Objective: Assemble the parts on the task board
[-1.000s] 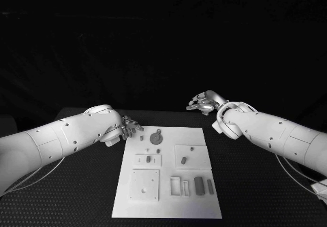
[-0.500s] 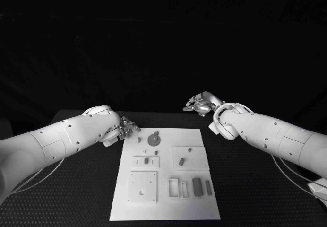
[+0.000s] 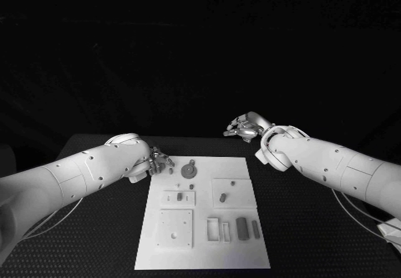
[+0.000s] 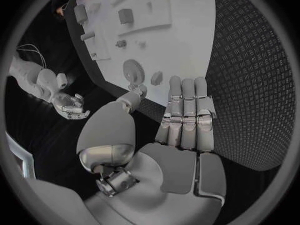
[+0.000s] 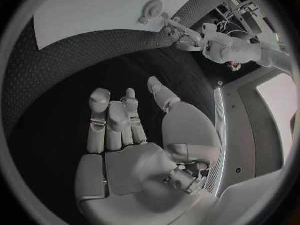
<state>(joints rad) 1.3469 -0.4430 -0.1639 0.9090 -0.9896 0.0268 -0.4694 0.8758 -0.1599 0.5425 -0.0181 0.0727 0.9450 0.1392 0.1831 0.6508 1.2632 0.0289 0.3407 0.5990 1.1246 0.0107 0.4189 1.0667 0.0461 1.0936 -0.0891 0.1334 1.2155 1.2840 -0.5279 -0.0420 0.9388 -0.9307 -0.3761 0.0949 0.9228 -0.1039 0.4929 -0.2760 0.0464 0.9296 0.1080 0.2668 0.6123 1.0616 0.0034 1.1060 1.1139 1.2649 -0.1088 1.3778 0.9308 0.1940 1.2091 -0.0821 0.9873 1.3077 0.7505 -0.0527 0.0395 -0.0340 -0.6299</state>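
- The left hand point(image 3: 157, 162) is being held low at the far left corner of the task board point(image 3: 242, 243); in the head view only the base of it is being hidden by its own forearm.
- In the left wrist view its fingers point(image 4: 185, 110) are being kept straight and side by side, with the thumb apart and nothing being held.
- The right hand point(image 3: 244, 128) is being held raised beyond the far right corner of the board, past the far edge of the black counter point(image 3: 317, 231); its fingers point(image 5: 112, 122) are being curled loosely, empty.
- A gear-shaped part point(image 3: 190, 170) is lying at the far end of the board, near the left hand.
- Small pegs and bar-shaped parts point(image 3: 242, 227) are lying on the board and its plates nearer the robot; their exact shapes are hard to make out.
- The room behind is being lost in darkness.
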